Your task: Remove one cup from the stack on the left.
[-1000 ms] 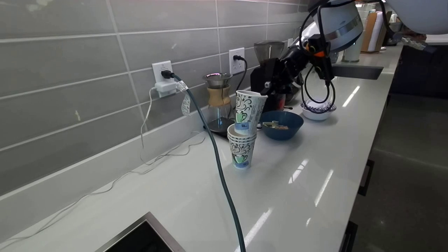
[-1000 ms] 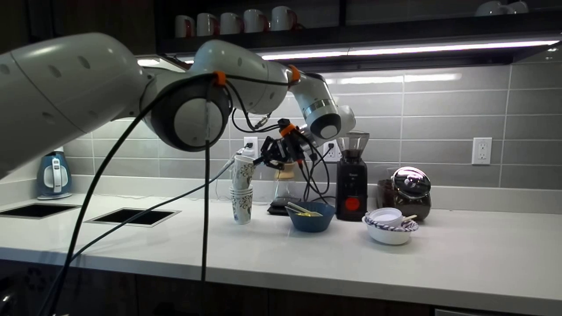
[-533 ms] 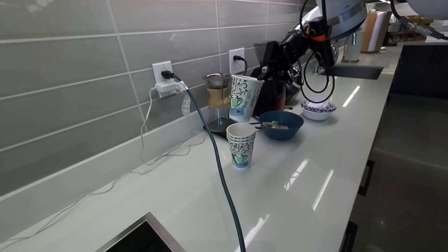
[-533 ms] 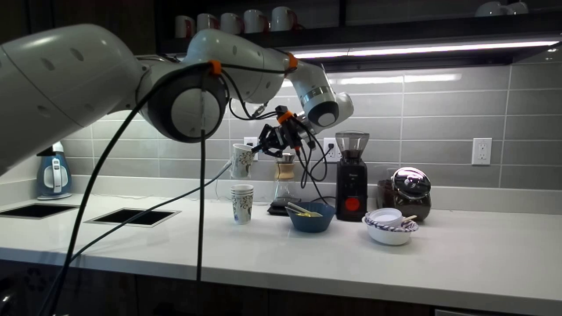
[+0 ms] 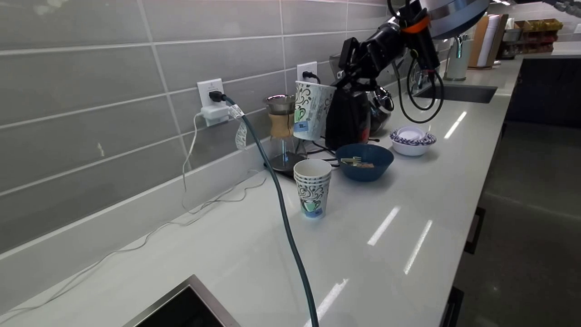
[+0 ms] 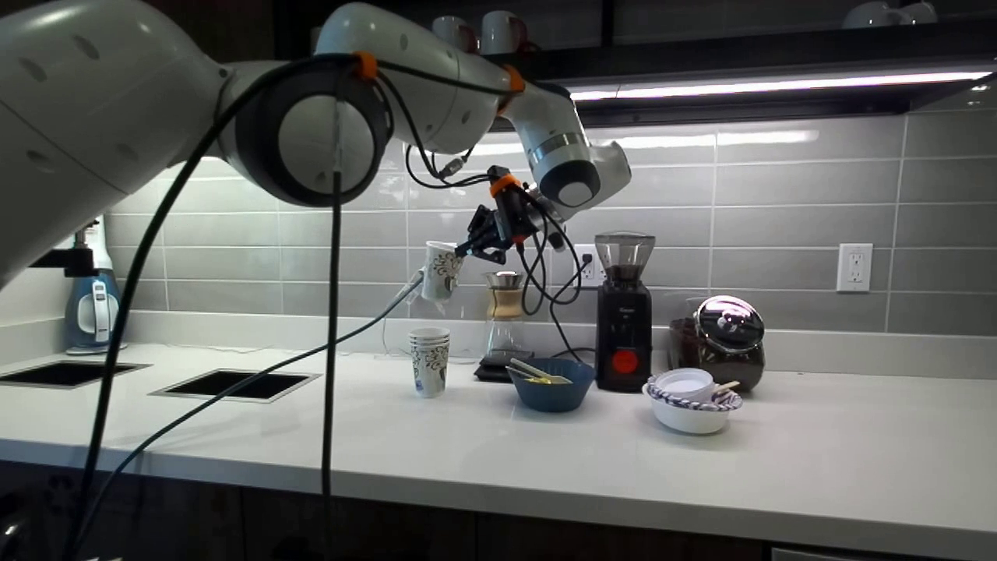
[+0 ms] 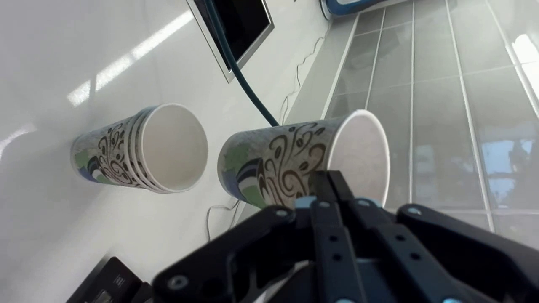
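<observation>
The cup (image 5: pixel 313 111), white paper with dark swirl print, hangs in the air above the stack in both exterior views (image 6: pixel 441 273). My gripper (image 5: pixel 337 84) is shut on the cup's rim, pinching its wall, with the fingers pointing down at a slant (image 6: pixel 461 250). In the wrist view the fingertips (image 7: pixel 332 182) meet at the rim of the held cup (image 7: pixel 269 164), one outside the wall and one at its open mouth. The stack (image 5: pixel 313 195) of matching nested cups stands upright on the counter below, apart from the held cup (image 6: pixel 429 365). It also shows in the wrist view (image 7: pixel 116 153).
A blue bowl (image 6: pixel 550 396) with utensils stands right of the stack. A glass carafe (image 6: pixel 505 308), a black grinder (image 6: pixel 623 335), a jar (image 6: pixel 728 351) and a white bowl (image 6: pixel 689 419) stand beyond. A thick cable (image 5: pixel 286 218) crosses before the stack.
The held cup has risen out of the stack and now hangs clear above it. The gripper has moved up with it, lately slightly toward the grinder. The stack has stayed in place.
</observation>
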Robot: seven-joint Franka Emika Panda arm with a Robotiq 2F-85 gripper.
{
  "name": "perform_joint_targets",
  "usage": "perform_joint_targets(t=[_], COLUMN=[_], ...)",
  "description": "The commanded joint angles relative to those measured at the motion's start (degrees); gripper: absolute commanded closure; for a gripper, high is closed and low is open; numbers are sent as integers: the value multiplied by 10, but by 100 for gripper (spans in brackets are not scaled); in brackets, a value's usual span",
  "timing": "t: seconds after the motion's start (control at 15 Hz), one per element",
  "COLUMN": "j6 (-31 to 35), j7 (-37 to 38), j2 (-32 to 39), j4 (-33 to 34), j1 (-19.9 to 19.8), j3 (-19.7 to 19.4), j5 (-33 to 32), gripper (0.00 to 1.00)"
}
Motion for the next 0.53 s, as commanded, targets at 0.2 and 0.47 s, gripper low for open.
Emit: perform_joint_targets(t=[0.2,0.47], j6=[117,200], j7=[76,117], j2=[-127,-198], j4=[-203,-296], j1=[-2,28], j3=[-64,-111], j5=[85,126], gripper=[99,99])
